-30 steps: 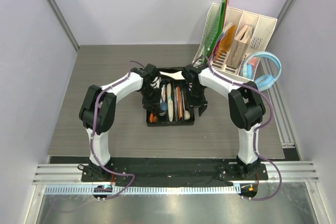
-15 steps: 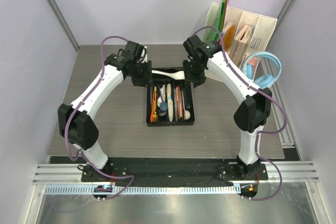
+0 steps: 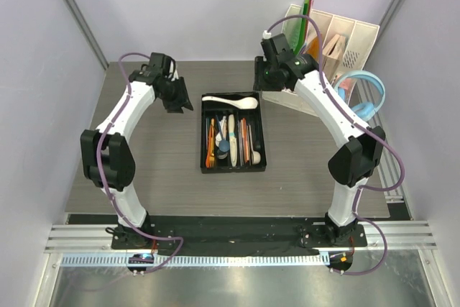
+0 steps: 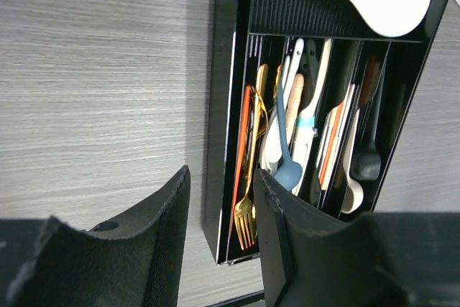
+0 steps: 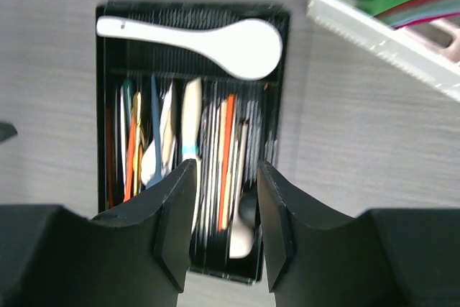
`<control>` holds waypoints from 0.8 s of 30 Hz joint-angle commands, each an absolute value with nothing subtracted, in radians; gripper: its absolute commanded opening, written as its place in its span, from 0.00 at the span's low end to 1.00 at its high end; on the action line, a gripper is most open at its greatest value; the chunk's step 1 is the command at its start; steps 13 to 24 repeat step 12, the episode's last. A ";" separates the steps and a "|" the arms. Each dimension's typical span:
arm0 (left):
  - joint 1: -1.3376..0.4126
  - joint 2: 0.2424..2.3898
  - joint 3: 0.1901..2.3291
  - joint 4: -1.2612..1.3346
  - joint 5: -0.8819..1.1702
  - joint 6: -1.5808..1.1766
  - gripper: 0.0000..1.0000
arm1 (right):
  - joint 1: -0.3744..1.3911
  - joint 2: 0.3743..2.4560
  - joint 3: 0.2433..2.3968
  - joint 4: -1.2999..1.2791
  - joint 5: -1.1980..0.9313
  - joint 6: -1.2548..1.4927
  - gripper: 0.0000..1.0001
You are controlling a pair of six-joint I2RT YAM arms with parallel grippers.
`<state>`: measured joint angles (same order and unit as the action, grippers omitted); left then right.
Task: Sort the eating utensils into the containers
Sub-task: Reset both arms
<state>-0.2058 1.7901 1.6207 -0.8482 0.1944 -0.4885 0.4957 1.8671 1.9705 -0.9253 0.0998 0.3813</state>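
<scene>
The left gripper (image 3: pixel 177 100) hangs open and empty in the top view, off the far-left corner of the black tray (image 3: pixel 204 150). The right gripper (image 3: pixel 264 83) is just as open and empty off the far-right corner, near the white file organiser (image 3: pixel 345 41). A second ago both were down at the tray's left and right sides. Since then they have risen and drawn apart. The white ceramic spoon (image 3: pixel 231 101) lies alone in the crosswise compartment at the far end, bowl to the right. The long compartments hold the other utensils, and none shows loose on the table (image 3: pixel 144 156). The light-blue headphones (image 3: pixel 365 100) sit beside the organiser.

In the left wrist view the jaws stand apart with only tabletop, the tray's side wall and a fork's tips between them. A gold fork (image 4: pixel 248 210), orange chopsticks (image 4: pixel 243 141) and a blue spoon (image 4: pixel 289 172) lie lengthwise in their slots. The white spoon lies across the top.

The right wrist view is a little blurred, but the jaws are plainly parted with nothing gripped. Beyond them the white spoon rests flat inside the tray's walls, handle toward the left, and the organiser's corner shows at upper right.

To my eye the tray has just been released. With nothing visibly left outside the tray, the sorting looks finished or nearly so, and the arms need only clear away.
</scene>
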 commanded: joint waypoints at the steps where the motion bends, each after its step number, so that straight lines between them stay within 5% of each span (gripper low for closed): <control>1: -0.167 1.809 1.644 -0.819 0.267 -0.489 0.42 | 0.462 1.818 1.993 -0.830 0.133 0.388 0.45; 24: -0.150 1.809 1.654 -0.798 0.258 -0.505 0.41 | 0.440 1.776 1.891 -0.811 0.186 0.431 0.44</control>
